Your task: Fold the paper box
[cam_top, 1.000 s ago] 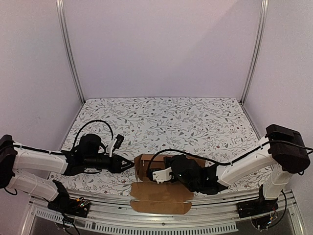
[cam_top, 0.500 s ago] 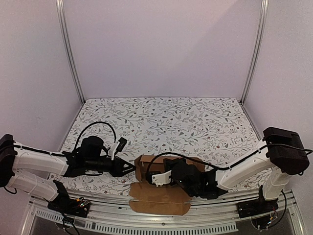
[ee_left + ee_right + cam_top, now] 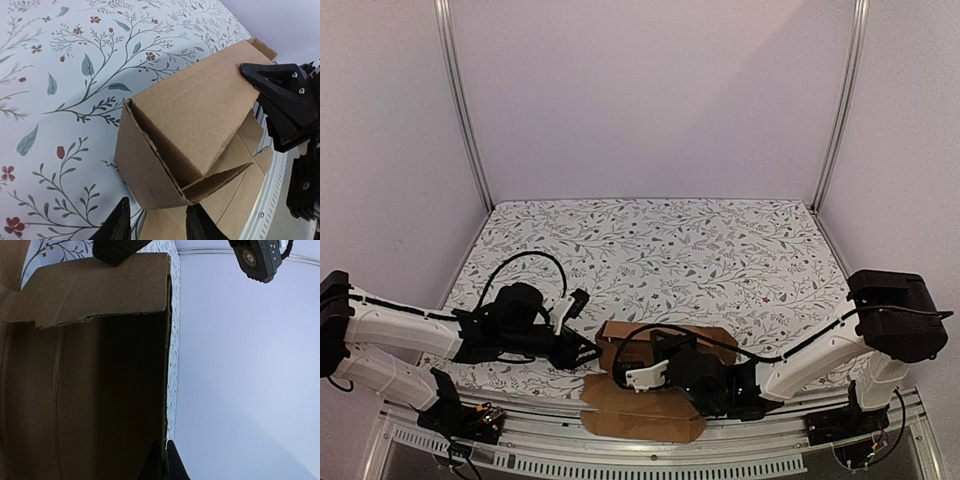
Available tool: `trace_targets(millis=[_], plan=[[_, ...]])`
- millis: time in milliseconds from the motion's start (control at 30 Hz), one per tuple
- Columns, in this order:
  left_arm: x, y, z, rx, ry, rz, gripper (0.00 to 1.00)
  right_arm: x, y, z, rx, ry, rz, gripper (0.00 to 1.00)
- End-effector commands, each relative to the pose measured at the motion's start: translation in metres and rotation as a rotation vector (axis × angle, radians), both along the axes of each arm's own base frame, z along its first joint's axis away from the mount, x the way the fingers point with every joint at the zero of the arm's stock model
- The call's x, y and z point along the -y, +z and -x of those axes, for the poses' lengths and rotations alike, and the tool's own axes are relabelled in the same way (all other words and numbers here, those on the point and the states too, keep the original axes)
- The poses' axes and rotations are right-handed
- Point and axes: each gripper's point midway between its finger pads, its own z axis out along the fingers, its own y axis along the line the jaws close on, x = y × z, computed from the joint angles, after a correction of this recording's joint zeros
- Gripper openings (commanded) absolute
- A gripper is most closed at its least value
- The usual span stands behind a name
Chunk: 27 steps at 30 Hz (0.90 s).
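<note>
- Top view: a brown paper box [image 3: 620, 335], half erected, sits at the near edge of a floral-covered bench [image 3: 670, 250]. 1 wide flap lies flat towards the front rail. The left arm [image 3: 420, 330] reaches in from the left and the right arm [image 3: 808, 348] from the right. Both meet at the box.
- Left wrist view: the paper box [image 3: 195, 110] lies tipped on the bench, and its open end shows a folded inner flap. The left jaws stand partway apart just beside its lower corner, gripping nothing that shows. The right jaws, closed, touch the far upper edge.
- Right wrist view: a wall of the paper box [image 3: 90, 290] and its dark interior fill the left half. The right jaws are shut, tips together at the wall's edge. I cannot tell whether they pinch cardboard.
- Handling, as a judgement: the box looks light and stiff across its panels, likely to bend only at creases, and easy to crush or slide. It is probably best held by a flap edge near a crease, with the other arm bracing the body.
</note>
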Motion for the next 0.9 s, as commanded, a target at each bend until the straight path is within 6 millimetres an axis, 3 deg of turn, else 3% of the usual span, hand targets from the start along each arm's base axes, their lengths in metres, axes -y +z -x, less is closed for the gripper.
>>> trace_targets(millis=[0,400,633,867], plan=[[0.002,0.002,-0.004,0.056,0.020,-0.051,0.38,-0.001,-0.002,0.005,0.030,-0.011,0.009,0.00],[0.005,0.007,-0.009,0.193,0.132,-0.119,0.43,-0.005,0.006,0.012,0.061,-0.051,-0.006,0.00],[0.020,0.015,-0.008,0.242,0.162,-0.093,0.46,-0.008,0.008,0.013,0.069,-0.071,-0.015,0.00],[0.034,0.011,-0.010,0.276,0.180,-0.107,0.46,-0.008,0.006,0.015,0.062,-0.081,-0.025,0.00]])
